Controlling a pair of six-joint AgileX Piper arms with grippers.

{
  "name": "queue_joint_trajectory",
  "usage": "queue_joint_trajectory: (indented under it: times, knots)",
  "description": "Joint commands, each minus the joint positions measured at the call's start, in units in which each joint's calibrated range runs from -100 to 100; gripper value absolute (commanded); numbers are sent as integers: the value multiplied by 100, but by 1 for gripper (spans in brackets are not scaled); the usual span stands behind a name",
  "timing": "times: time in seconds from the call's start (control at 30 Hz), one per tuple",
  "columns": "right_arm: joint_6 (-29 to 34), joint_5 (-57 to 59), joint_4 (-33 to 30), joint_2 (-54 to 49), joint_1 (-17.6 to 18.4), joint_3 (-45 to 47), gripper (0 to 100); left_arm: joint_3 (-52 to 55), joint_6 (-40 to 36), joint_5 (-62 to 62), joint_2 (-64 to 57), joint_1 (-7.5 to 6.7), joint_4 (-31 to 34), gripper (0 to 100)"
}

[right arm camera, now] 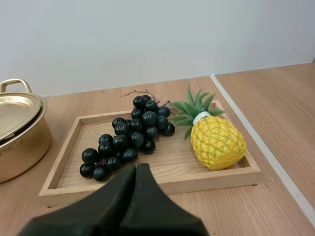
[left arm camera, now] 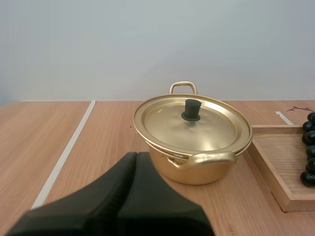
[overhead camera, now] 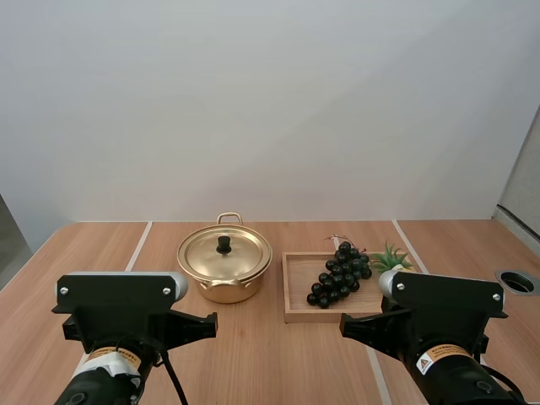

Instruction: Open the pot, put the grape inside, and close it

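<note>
**Pot lidded, grapes on tray, both tools closed**

Pot [overhead camera: 221, 287]: gold metal with loop handles. It stands on the tabletop [overhead camera: 278, 363] just left of centre in the high view. The lid [overhead camera: 246, 256] is seated on it, with a black knob [overhead camera: 224, 245] upright at the middle.

Grapes [overhead camera: 339, 274]: a dark bunch lying on a wooden tray [overhead camera: 292, 309], right of centre in the high view. The bunch runs diagonally, the near end toward the pot and the stem end toward the far right. The tray sits just beside the pot. I cannot tell whether the two touch.

Pineapple [overhead camera: 390, 257]: small, with a yellow body and green leaves, at the tray's right end. Its leaves reach close to the far grapes.

Left tool [left arm camera: 137, 156]: the fingers are pressed together into one dark wedge with nothing between them. The tip points at the near side of the pot, below the lid's rim, and is clear of it.

Right tool [right arm camera: 136, 167]: the fingers are likewise together and hold nothing. It sits on the near side of the tray, with the tip aimed at the near end of the bunch and not touching it.

Left arm [overhead camera: 118, 316] is at the lower left of the high view and right arm [overhead camera: 443, 316] at the lower right. Both are on the near side of the pot and tray. The right arm's housing covers the tray's near right corner.
</note>
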Motion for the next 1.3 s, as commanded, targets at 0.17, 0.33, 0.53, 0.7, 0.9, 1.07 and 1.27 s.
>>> queue_joint_trajectory:
  times: [0.17, 0.33, 0.53, 0.7, 0.9, 1.07, 1.27]
  knots:
    - [-12, -171, -721, -27, -28, 0, 0, 0, -74, -129, -26, 6, -1, 0]
    - [-12, -171, -721, -27, -28, 0, 0, 0, -74, -129, -26, 6, -1, 0]
    - [-12, -171, -721, -27, -28, 0, 0, 0, -74, -129, -26, 6, -1, 0]
    - [-12, -228, -846, -27, -28, 0, 0, 0, -74, -144, -26, 5, -1, 0]
    - [-12, -228, -1218, -27, -28, -899, 0, -408, -54, -189, -26, 5, 223, 0]
    - [-12, -228, -1218, -27, -28, -2240, 0, -1458, -43, -189, -26, 5, 277, 0]
    - [-12, -228, -1218, -27, -28, -3724, 0, -3084, 74, -189, -26, 5, 277, 0]
